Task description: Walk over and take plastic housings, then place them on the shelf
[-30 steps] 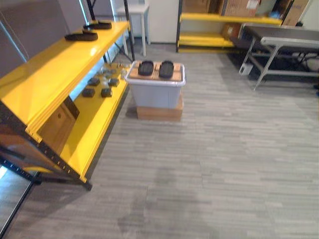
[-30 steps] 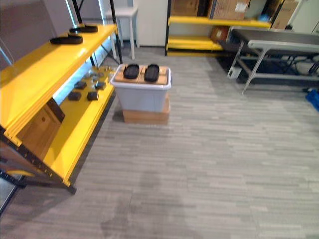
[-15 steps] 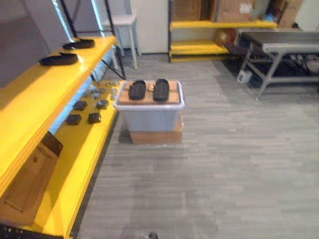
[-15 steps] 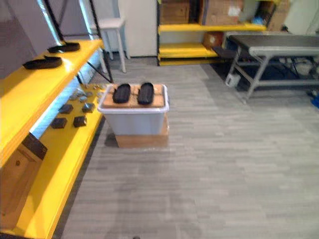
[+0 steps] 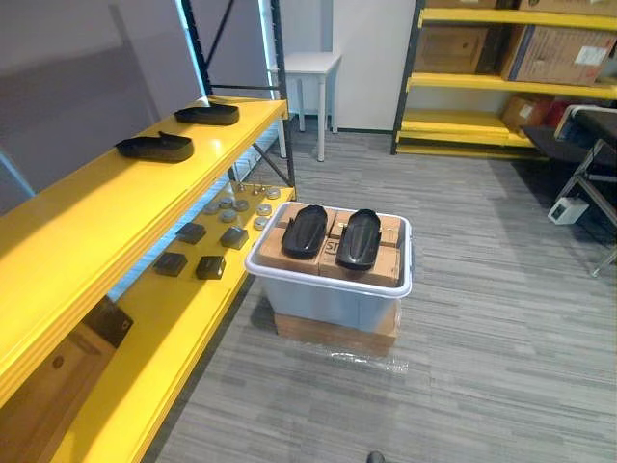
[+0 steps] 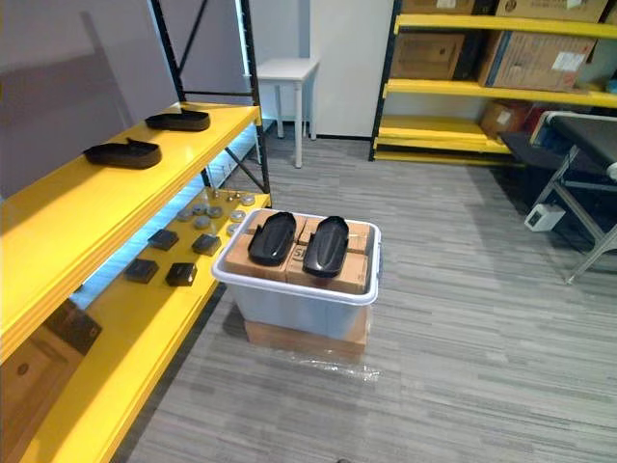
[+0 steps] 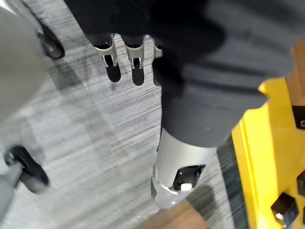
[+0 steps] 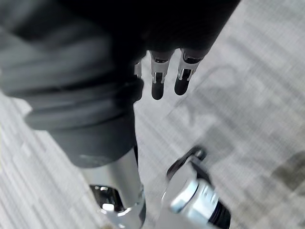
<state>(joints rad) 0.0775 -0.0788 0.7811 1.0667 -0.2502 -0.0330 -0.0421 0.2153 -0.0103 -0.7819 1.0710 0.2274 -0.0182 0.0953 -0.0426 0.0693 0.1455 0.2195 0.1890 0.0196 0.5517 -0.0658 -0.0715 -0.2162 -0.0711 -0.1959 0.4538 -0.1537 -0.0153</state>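
Observation:
Two black oval plastic housings [image 5: 305,231] [image 5: 358,238] lie side by side on cardboard boxes inside a translucent grey bin [image 5: 328,286]. The bin stands on a flat cardboard box on the floor, just right of the long yellow shelf [image 5: 96,212]. Two more black housings [image 5: 154,147] [image 5: 206,114] rest on the shelf's upper level. My left hand [image 7: 113,57] hangs over the grey floor beside the shelf's edge, fingers straight, holding nothing. My right hand [image 8: 157,76] hangs the same way over bare floor, open.
Small black blocks [image 5: 210,267] and metal discs [image 5: 241,198] lie on the shelf's lower level, with a wooden box [image 5: 48,386] nearer me. A white stool [image 5: 310,66], yellow racks with cartons [image 5: 501,87] and a metal table [image 5: 603,145] stand behind. Open floor lies right of the bin.
The camera has moved closer and turned towards the bin, which now sits larger near the middle. The housings, bin and shelf items have not moved.

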